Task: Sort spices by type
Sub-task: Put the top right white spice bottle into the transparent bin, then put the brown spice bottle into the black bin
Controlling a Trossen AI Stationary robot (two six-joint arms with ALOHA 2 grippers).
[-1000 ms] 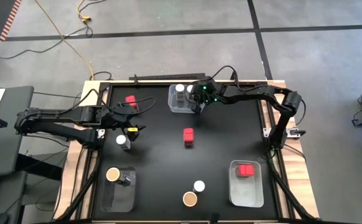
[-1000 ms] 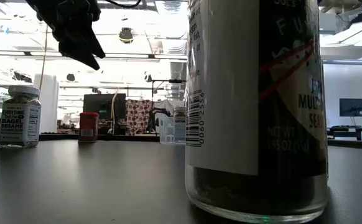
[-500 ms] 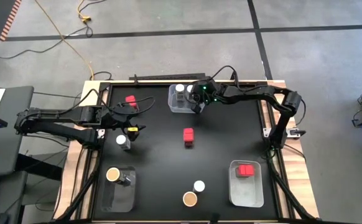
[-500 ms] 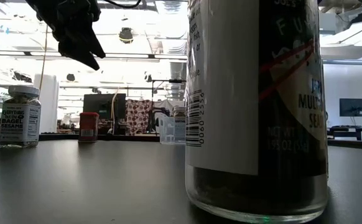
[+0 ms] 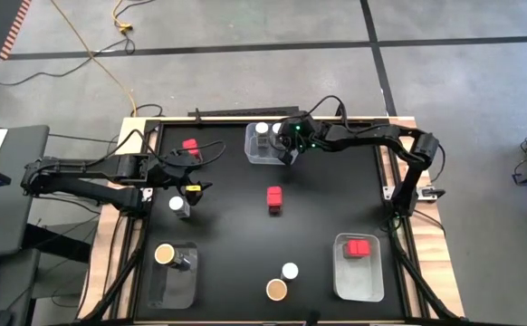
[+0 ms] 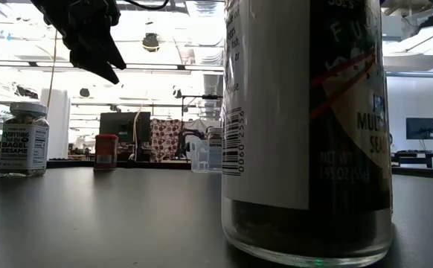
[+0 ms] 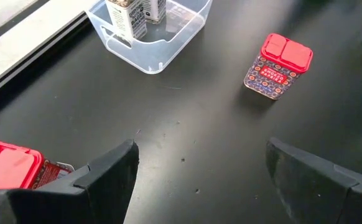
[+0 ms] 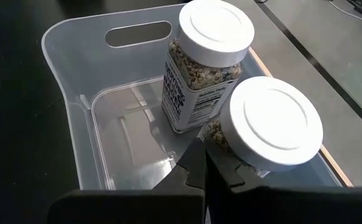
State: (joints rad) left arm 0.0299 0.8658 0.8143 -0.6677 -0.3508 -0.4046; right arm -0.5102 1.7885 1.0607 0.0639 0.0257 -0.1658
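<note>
Black worktop [image 5: 236, 231] seen from above, described from its near edge to its far edge

Just inside the middle of the near edge: tan-lidded jar [image 5: 276, 289], upright, filling much of the low view, with a white-lidded jar [image 5: 290, 270] just beside it

At the near left corner: clear bin [image 5: 175, 288] holding a second tan-lidded jar [image 5: 164, 254]

At the near right corner: another clear bin [image 5: 359, 282] holding red containers [image 5: 360, 247] at its far end

Near the middle of the worktop: lone red container [image 5: 274, 199], standing apart from everything else

By the left edge: left gripper [image 5: 191, 188], jaws spread wide and holding nothing, raised above bare worktop; another white-lidded jar [image 5: 177, 206] standing just beside it on the near side

Towards the far left corner: one more red container [image 5: 191, 146], close to the left gripper

At the middle of the far edge: third clear bin [image 8: 75, 118] holding two upright jars with white lids [image 8: 215, 28]; right gripper [image 8: 201, 171] reaching into this bin, jaws pressed fully together and gripping nothing, tips right beside the nearer of the two jars
</note>
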